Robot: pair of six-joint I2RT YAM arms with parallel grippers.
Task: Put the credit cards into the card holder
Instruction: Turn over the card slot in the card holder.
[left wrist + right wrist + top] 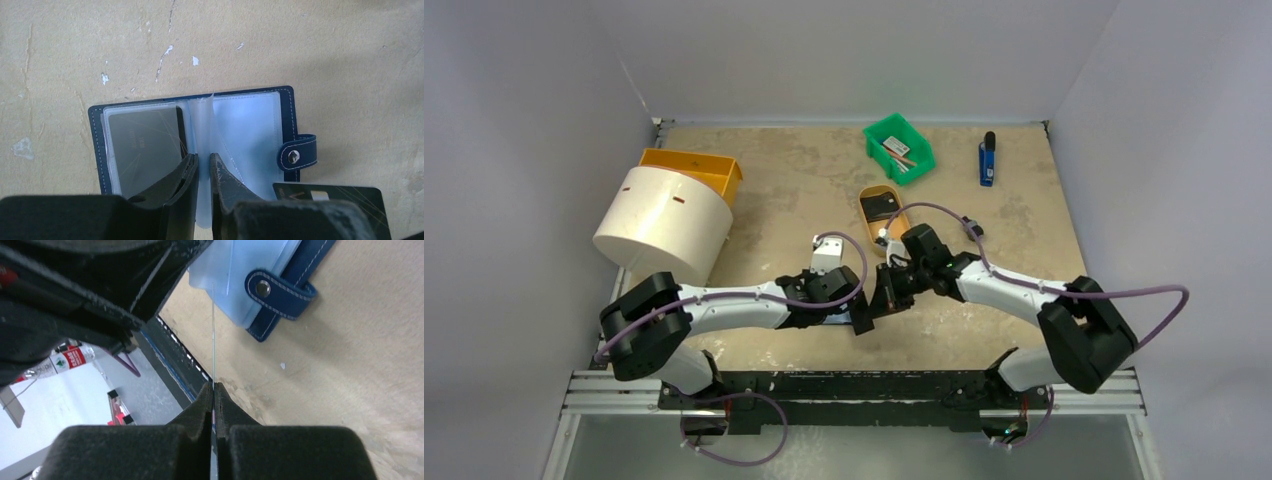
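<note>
The navy card holder lies open on the table, pale blue sleeves up, snap tab at its right. A dark credit card sits in its left sleeve. My left gripper is shut on a raised pale blue sleeve at the spine. My right gripper is shut on a second dark credit card, seen edge-on and pointing at the holder. This card also shows in the left wrist view, just below the tab. From above, both grippers meet and hide the holder.
A tan oval tray with a black block stands behind the grippers. A green bin and a blue object are at the back. A white cylinder and an orange bin are at the left. The table's near edge is close.
</note>
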